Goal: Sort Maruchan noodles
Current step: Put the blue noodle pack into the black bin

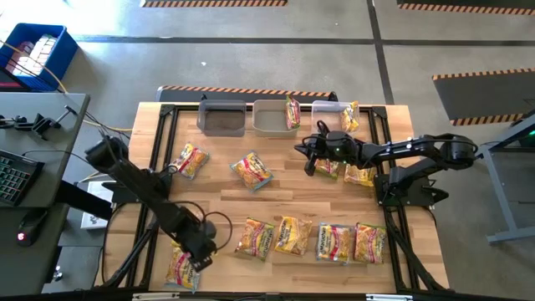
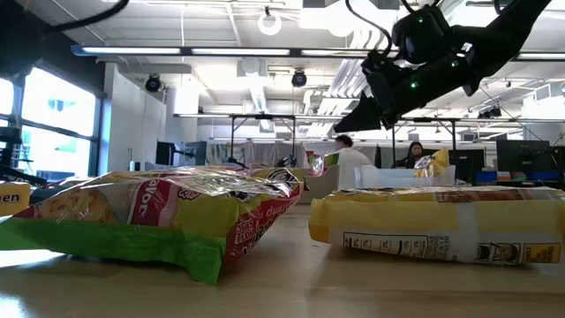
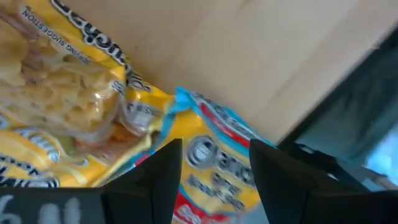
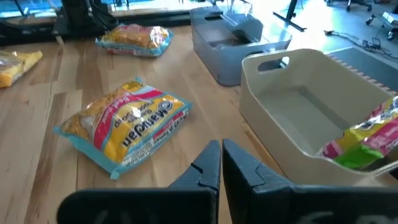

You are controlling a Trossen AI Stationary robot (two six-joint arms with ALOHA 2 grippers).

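Note:
Maruchan noodle packets lie flat on the wooden table (image 1: 276,205): several in a row near the front (image 1: 292,236), two mid-table (image 1: 251,171) (image 1: 191,159), two under my right arm (image 1: 359,176). My left gripper (image 1: 199,255) (image 3: 214,146) stands open, pointing steeply down over a yellow packet (image 1: 182,267) (image 3: 211,165) at the near left corner. My right gripper (image 1: 308,155) (image 4: 221,163) hangs shut and holding nothing above the table, right of the mid-table packet (image 4: 124,127). My left gripper comes from above with its two fingers (image 3: 165,177) spread over the packet's blue-edged end (image 3: 186,102). Whether the fingers touch the packet I cannot tell.
Three bins stand along the far edge: a dark grey one (image 1: 221,117), a light grey one (image 1: 266,121) (image 4: 311,106) with a packet (image 1: 292,113) leaning inside, and a clear one (image 1: 328,109) holding another packet (image 1: 349,117). People sit beyond the table (image 2: 349,159).

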